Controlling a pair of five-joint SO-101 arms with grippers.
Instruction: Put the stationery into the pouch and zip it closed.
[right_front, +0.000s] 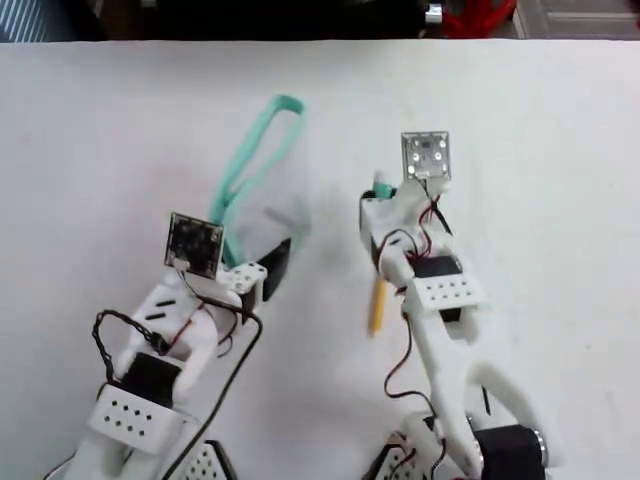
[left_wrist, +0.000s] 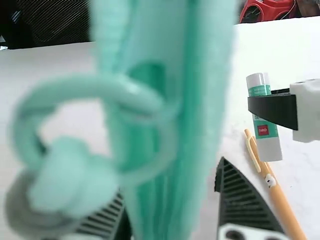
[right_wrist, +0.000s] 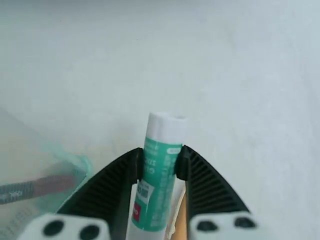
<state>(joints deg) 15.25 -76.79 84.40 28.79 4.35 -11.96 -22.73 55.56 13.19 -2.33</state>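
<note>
Clamped in right gripper (right_wrist: 159, 155): glue stick (right_wrist: 161, 142), pinched mid-barrel by both jaws, white end projecting beyond the tips. Rigid, light, smooth plastic cylinder. Likely to swivel or slide in a loose pinch, so best held across the barrel's middle, as here.

Behind that gripper, beside its arm, on the table (right_front: 100, 130): orange pen (right_front: 377, 308), loose, lying flat. Thin, stiff, probably prone to rolling. Best pinched across the shaft near its middle.

To that gripper's left, near but apart: pouch (right_front: 255, 160), clear-walled with teal trim. Dark pencil-like item (right_wrist: 35, 187) visible through the wall. Soft and limp, likely to sag unless held up. Best taken by the firmer trim beside the opening.

Open around that trim: left gripper (left_wrist: 170, 200), teal edge between its jaws.

Close before it: zip pull (left_wrist: 65, 165), apparently a teal ring with a knob. Small, free-swinging, calls for a fine pinch.

Loading judged unfinished: glue stick and pen outside the pouch.
</note>
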